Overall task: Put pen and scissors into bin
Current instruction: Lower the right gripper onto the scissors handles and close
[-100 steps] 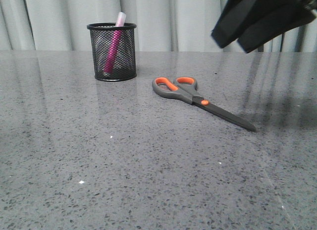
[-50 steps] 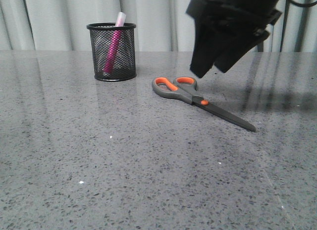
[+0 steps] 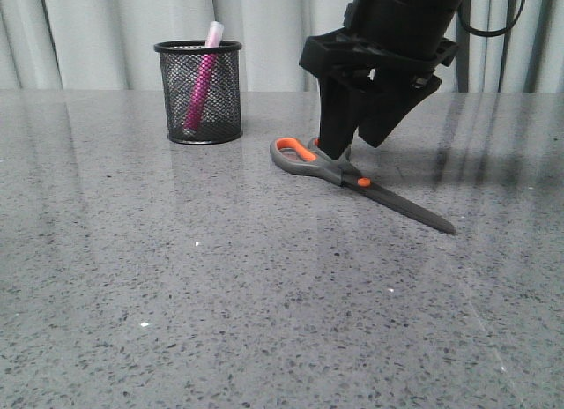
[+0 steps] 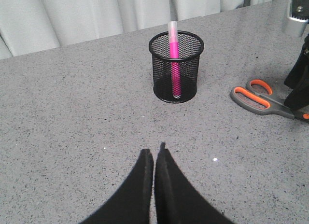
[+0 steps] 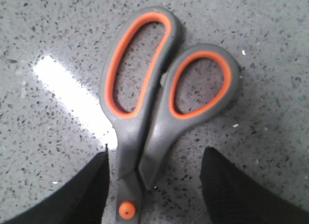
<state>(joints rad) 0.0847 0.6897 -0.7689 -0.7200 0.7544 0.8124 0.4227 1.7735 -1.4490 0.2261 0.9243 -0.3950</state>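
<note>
Gleaming speckled grey table (image 3: 264, 321), pale curtains (image 3: 106, 34), scissors (image 3: 352, 175)

scissors (image 5: 145, 137): I see grey handles, orange loops
pen (image 3: 201, 89): magenta, whitish cap
bin (image 3: 200, 93): black mesh
table (image 3: 176, 294): speckled grey

No readable text, label, brand, number or sign shows on anything.

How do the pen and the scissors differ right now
The pen stands leaning inside the bin; the scissors lie flat on the table, outside it. The pen is magenta with a whitish cap; the scissors are grey with orange loops. The open right gripper straddles the scissors; no gripper is near the pen. The left gripper is shut and empty.
</note>
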